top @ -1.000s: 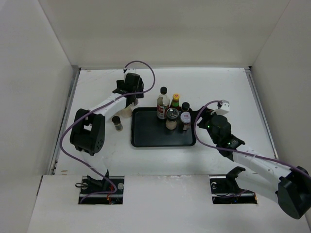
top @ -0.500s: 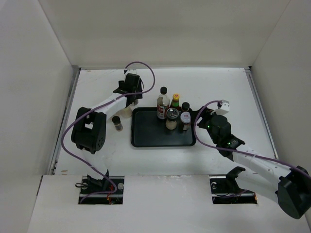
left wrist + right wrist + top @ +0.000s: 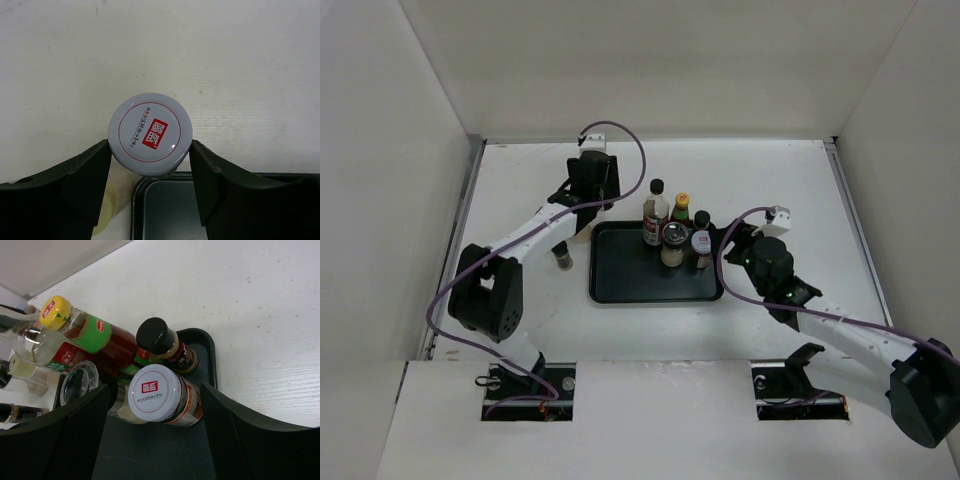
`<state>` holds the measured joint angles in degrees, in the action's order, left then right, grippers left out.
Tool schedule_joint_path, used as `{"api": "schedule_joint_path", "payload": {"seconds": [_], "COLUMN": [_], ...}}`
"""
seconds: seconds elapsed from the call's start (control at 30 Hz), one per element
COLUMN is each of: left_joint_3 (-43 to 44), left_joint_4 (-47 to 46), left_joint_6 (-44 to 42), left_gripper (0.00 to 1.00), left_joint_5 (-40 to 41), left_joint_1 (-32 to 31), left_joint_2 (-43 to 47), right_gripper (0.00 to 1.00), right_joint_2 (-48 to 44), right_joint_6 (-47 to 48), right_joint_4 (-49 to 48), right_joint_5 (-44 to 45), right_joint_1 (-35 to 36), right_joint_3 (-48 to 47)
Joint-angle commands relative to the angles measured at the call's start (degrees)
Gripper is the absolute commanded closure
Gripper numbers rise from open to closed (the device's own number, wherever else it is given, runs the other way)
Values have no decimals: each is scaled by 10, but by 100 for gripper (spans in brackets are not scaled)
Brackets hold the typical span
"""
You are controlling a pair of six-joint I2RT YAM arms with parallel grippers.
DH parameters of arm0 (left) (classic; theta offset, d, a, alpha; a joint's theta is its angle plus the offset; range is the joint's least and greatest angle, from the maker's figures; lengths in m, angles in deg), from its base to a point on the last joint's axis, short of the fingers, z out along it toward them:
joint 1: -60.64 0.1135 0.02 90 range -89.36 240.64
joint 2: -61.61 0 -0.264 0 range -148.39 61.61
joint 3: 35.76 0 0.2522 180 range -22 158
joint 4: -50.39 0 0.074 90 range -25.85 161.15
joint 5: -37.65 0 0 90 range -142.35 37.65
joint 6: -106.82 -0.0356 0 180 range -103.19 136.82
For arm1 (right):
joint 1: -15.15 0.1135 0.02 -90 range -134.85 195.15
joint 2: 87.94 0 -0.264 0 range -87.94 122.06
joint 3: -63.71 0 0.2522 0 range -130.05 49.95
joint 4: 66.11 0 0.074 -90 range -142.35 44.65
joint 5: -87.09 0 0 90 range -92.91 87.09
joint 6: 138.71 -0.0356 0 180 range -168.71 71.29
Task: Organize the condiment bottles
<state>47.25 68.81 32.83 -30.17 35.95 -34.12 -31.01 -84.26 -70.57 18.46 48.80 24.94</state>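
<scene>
My left gripper (image 3: 585, 212) (image 3: 150, 150) is shut on a white-lidded jar (image 3: 150, 134) with a red logo and holds it over the far left corner of the black tray (image 3: 165, 215). My right gripper (image 3: 722, 240) (image 3: 155, 395) is open, with its fingers short of another white-lidded jar (image 3: 156, 392) (image 3: 701, 241) standing on the tray (image 3: 150, 455), not touching it. Beside it stand a yellow-capped green-necked bottle (image 3: 75, 322) (image 3: 681, 205), a black-capped jar (image 3: 159, 337), a clear-lidded jar (image 3: 79, 383) (image 3: 673, 240) and a tall black-capped bottle (image 3: 656, 210).
A small dark spice jar (image 3: 561, 254) stands on the white table left of the tray (image 3: 620, 280). The bottles crowd the tray's far right part. White walls close in the table at the back and sides.
The left arm has stretched farther back, its elbow swinging nearer and left, with the jar now in its gripper. The right arm has not moved.
</scene>
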Motion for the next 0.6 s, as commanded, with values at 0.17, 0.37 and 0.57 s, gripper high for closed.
{"api": "schedule_joint_path", "payload": {"seconds": [0.17,0.37,0.57], "left_joint_3": [-29,-90,-138], "left_joint_4": [-100,-103,-115], "left_joint_6": [-5,16,31], "left_gripper": [61,62,63], "left_joint_5": [23,42,45], "left_joint_1": [-38,-73,-106], "left_joint_2": [87,110,142], "right_gripper": [23,23,23], "right_joint_2": [2,5,9], "right_joint_6": [5,5,5], "right_joint_4": [-38,-38,-38], "right_joint_5": [0,-1,-1], "right_joint_1": [8,8,8], "right_joint_3": [-12,-11,-12]}}
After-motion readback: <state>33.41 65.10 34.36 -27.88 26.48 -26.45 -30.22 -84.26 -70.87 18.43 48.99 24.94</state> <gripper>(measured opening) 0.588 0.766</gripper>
